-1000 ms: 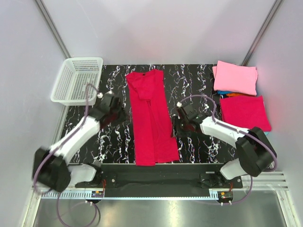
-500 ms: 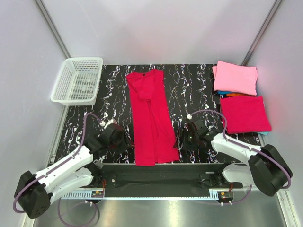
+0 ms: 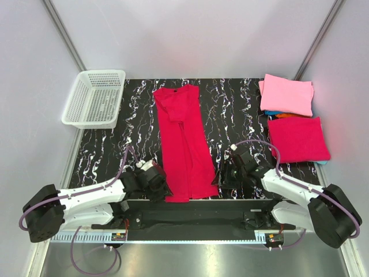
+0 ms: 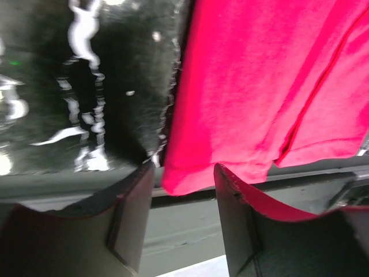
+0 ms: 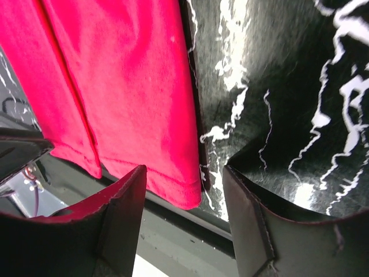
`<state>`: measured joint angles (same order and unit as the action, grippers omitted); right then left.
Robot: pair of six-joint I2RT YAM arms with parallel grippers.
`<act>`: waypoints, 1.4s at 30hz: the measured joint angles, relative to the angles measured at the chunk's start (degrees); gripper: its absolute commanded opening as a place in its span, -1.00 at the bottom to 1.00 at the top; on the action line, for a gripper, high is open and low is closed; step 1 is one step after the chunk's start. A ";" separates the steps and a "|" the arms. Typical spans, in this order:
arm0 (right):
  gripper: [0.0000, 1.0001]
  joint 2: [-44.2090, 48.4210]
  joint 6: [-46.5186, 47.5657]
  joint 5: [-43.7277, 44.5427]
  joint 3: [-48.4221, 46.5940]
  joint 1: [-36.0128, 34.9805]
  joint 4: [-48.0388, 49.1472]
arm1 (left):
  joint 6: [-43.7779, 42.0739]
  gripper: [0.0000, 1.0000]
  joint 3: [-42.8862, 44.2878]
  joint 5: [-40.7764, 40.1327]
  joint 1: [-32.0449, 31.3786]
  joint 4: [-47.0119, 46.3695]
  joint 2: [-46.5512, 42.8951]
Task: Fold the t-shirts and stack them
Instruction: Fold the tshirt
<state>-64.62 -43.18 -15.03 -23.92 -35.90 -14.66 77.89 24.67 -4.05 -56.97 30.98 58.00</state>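
One crimson t-shirt (image 3: 183, 141) lies as a long strip down the middle of the black marbled table, folded lengthwise, collar at the far end. My left gripper (image 3: 159, 186) is low at its near left hem corner, open; in the left wrist view that corner (image 4: 187, 179) sits between the fingers of this gripper (image 4: 183, 170). My right gripper (image 3: 221, 179) is at the near right hem corner, also open, and the corner (image 5: 187, 196) shows between the fingers of this gripper (image 5: 183, 173). Folded t-shirts lie at the right: pink (image 3: 286, 94), crimson (image 3: 298, 137), turquoise (image 3: 271, 113) and orange (image 3: 284, 115) edges between them.
A white mesh basket (image 3: 95, 98) stands at the far left corner of the table. The table's near edge and the dark mounting rail (image 3: 190, 214) run just behind both grippers. Grey walls close in the table on three sides.
Both arms have drawn back toward the near edge, from beside the shirt's middle down to its two hem corners. The shirt itself has not moved.
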 measured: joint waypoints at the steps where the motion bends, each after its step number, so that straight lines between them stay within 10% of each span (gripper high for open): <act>1: 0.22 0.22 -0.24 -0.28 0.26 0.00 0.04 | 0.83 -0.03 -0.52 0.26 -0.37 -1.64 0.37; 19: 0.01 2.95 -3.43 -4.15 4.50 -1.36 2.73 | 8.20 -0.20 -3.72 1.99 -2.01 -12.81 2.60; 42: 0.04 2.40 -4.76 -4.07 4.66 -3.61 4.09 | 17.90 -0.02 -2.03 -6.58 -12.41 1.27 1.62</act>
<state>-62.22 -47.94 -19.09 -19.27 -39.51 -10.57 95.79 22.63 -10.63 -69.38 32.25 59.61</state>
